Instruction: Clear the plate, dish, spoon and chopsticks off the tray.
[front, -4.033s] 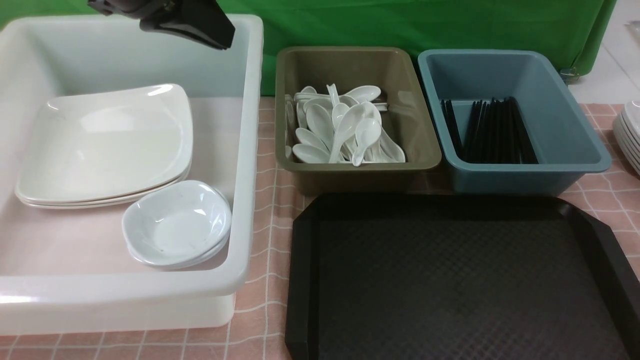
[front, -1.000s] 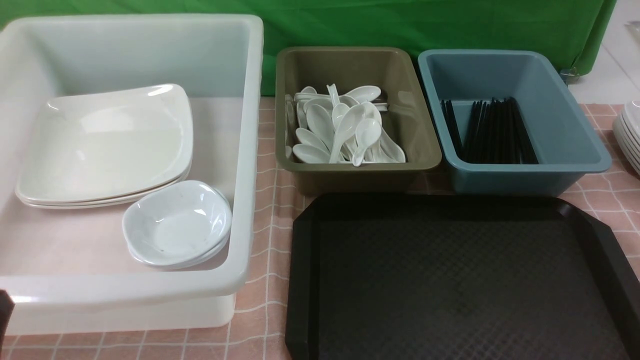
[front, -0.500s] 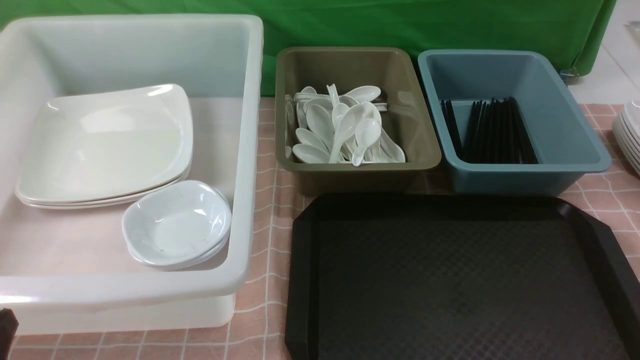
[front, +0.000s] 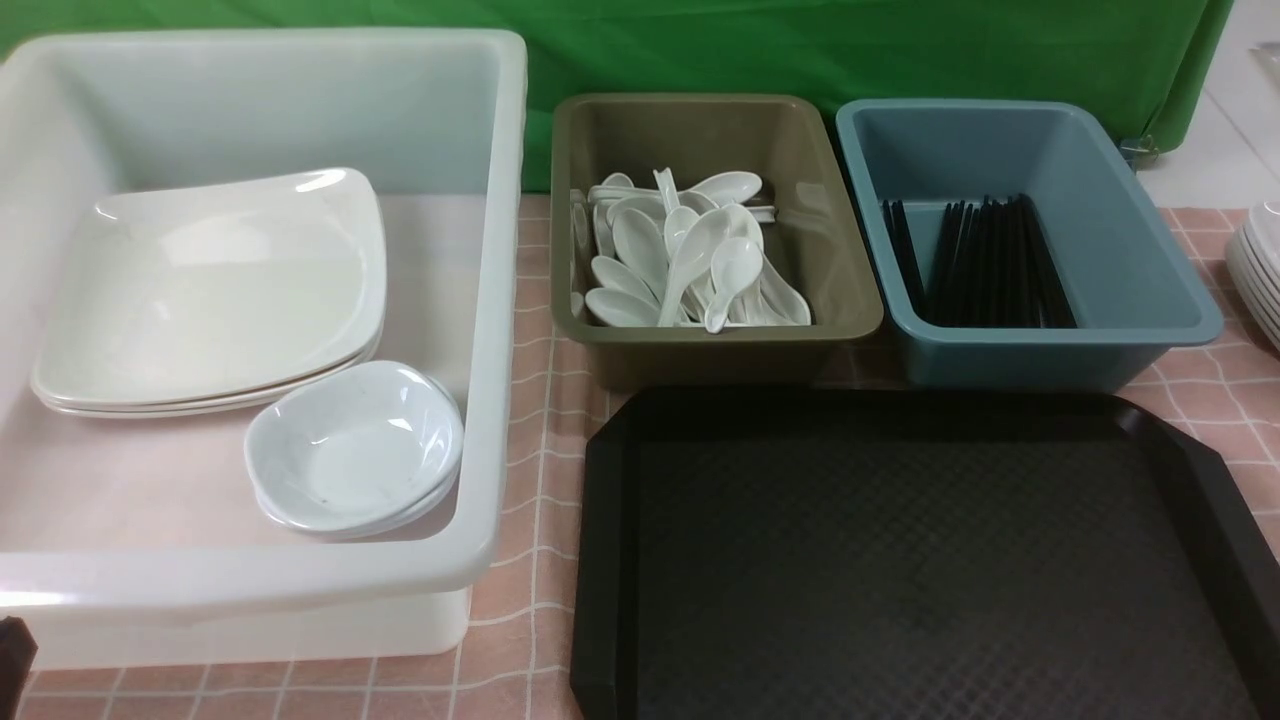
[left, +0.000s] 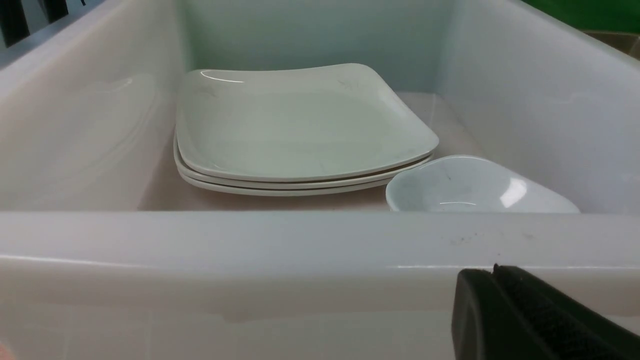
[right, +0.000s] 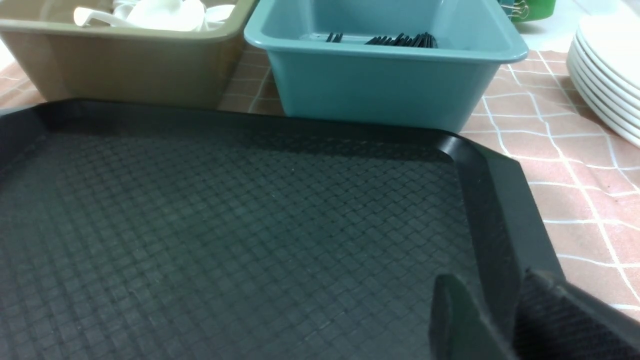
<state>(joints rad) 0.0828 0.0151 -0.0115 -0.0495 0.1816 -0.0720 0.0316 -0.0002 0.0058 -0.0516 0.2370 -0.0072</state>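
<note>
Front view gives me the tray (front: 900, 560) at the near right of the tabletop, with nothing lying on its diamond-pattern surface. In the big white tub (front: 490, 300) at the left, the plate (front: 215, 285) tops a short stack toward the tub's far left corner, and the dish (front: 350, 445) tops its own small stack in the near right corner, just beside the plates. The spoon (front: 700, 255) lies on the heap in the olive tub (front: 830, 250) behind the tray's far left corner; I can't single one out as ours. The chopsticks (front: 985, 260) lie bundled in the blue tub (front: 1130, 260) behind the tray's far right corner.

My left gripper (left: 492, 272) sits outside the white tub's near wall, low, well apart from plate and dish; its jaws are pressed together, empty. My right gripper (right: 500, 300) hangs over the tray's near right edge, well short of both small tubs; its fingers (right: 455, 320) stand partly apart with nothing between them. More white plates (right: 607, 65) are stacked at the tabletop's right edge.
</note>
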